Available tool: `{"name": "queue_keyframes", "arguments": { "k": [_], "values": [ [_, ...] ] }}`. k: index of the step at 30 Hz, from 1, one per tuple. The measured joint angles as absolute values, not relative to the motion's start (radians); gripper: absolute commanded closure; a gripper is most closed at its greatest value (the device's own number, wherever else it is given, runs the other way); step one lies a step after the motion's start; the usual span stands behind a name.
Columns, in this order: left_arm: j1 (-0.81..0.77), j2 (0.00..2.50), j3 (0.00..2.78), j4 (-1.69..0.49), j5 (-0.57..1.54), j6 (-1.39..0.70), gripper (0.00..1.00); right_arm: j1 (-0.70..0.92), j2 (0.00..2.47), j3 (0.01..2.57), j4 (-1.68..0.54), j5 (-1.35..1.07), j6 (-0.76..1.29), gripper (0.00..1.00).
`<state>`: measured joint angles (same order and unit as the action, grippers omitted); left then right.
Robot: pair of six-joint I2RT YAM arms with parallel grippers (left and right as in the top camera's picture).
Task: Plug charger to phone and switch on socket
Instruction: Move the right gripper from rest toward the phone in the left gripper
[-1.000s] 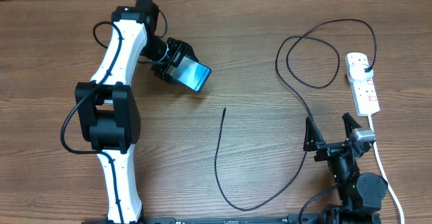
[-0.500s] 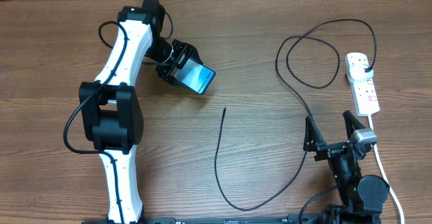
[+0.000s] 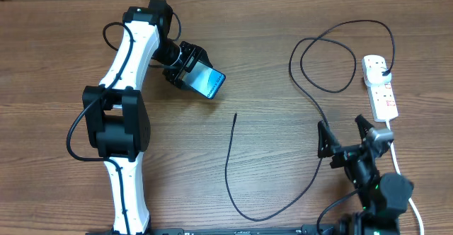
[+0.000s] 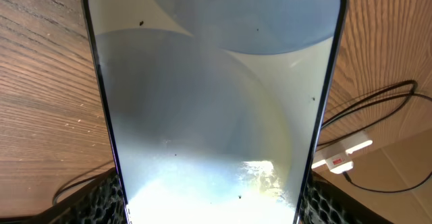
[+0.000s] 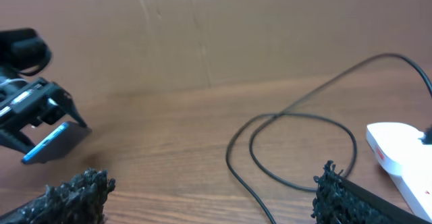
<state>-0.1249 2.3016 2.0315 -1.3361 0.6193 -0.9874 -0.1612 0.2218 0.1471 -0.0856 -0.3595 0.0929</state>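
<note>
Glossy light-blue slim smartphone [image 3: 209,81] clamped in left end effector [image 3: 190,72], seemingly raised off wooden desk [image 3: 283,23]. Slippery, fragile: hold by edges. Thin black charger cable [image 3: 226,165] limp; pinch near free tip. Right end effector [image 3: 345,139] open, empty.

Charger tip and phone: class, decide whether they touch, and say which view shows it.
Apart. The overhead view shows the charger tip lying on the table, with bare wood between it and the phone held by the left gripper.
</note>
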Motion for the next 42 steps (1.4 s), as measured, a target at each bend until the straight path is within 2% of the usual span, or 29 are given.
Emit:
{"name": "queue_keyframes", "arguments": {
  "k": [8, 15, 21, 25, 32, 37, 42],
  "values": [
    [-0.125, 2.302, 2.032, -1.335, 0.619, -0.987, 0.95, -0.222, 0.708, 0.510, -0.259, -0.520, 0.007, 0.00],
    [-0.125, 2.302, 2.032, -1.336, 0.619, -0.987, 0.96, -0.223, 1.180, 0.838, -0.406, -0.831, -0.014, 0.00],
    [-0.125, 2.302, 2.032, -1.336, 0.619, -0.987, 0.96, -0.222, 1.443, 0.893, -0.236, -1.215, 0.025, 0.00],
    [-0.125, 2.302, 2.032, -1.336, 0.619, -0.987, 0.96, -0.222, 1.523, 0.896, -0.134, -1.317, 0.117, 0.00],
    [-0.130, 2.302, 2.032, -1.335, 0.607, -0.994, 0.96, -0.202, 1.549, 0.896, -0.093, -1.324, 0.332, 0.00],
    [-0.152, 2.302, 2.032, -1.319, 0.598, -1.009, 0.96, -0.105, 1.549, 0.896, -0.096, -1.179, 0.501, 0.00],
    [-0.183, 2.302, 2.032, -1.309, 0.589, -1.027, 0.96, 0.010, 1.549, 0.896, -0.097, -1.029, 0.585, 0.00]
  ]
}}
